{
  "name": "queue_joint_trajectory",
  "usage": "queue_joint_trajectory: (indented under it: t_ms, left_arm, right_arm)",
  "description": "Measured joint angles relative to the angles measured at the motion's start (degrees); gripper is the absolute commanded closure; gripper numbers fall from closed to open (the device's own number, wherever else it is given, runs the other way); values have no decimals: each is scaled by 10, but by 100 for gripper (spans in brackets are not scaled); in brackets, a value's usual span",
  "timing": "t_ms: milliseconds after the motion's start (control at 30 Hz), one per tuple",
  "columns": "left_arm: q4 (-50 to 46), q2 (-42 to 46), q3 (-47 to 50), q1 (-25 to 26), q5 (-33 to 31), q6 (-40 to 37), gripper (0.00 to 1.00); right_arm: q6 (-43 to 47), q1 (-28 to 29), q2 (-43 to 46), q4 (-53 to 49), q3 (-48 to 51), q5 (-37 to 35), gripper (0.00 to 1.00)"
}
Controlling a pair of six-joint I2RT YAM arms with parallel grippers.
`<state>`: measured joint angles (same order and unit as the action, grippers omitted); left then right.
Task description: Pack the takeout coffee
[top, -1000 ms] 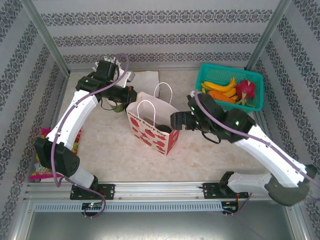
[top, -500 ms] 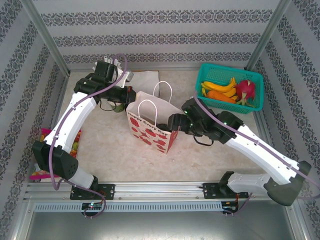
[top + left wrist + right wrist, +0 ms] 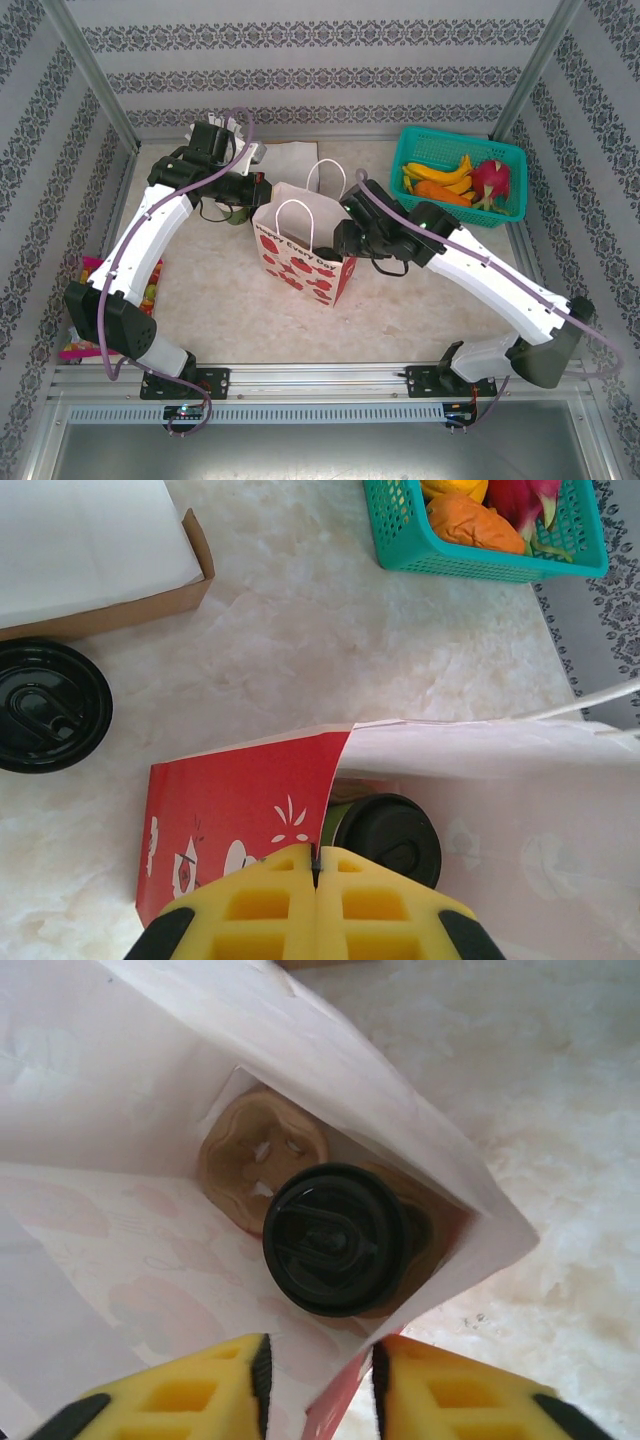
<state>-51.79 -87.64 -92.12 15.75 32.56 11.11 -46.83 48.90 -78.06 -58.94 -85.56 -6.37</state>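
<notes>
Coffee [image 3: 335, 1238]: down in the bag [image 3: 140, 1070], standing in a brown holder [image 3: 262, 1140]. Just above it, not touching: right gripper [image 3: 320, 1365], partly open and closing, holding nothing, swung closer over the bag mouth in the last second. Looks packed. Pinched tight on the bag rim: left gripper [image 3: 315, 870].

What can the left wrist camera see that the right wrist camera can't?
Left wrist camera's extras: a second black lid on the table, a cardboard box, the teal fruit basket, and the left gripper pinching the bag at its rim. Right wrist camera's extras: the brown cup tray at the bottom of the bag, and the right gripper, open over the bag's edge. Both see the coffee cup with its black lid sitting inside the bag.
</notes>
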Motion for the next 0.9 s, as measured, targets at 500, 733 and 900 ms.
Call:
queue_joint_trajectory:
  t_ms: [500, 733, 900]
  left_arm:
    - [0, 56, 26, 0, 13, 28, 76]
    - [1, 75, 50, -1, -6, 46, 70]
    - [0, 84, 58, -5, -19, 55, 74]
  right_arm:
    - [140, -52, -45, -50, -80, -20, 97]
    - [201, -79, -69, -39, -93, 1, 97]
    - [209, -83, -85, -18, -93, 19, 96]
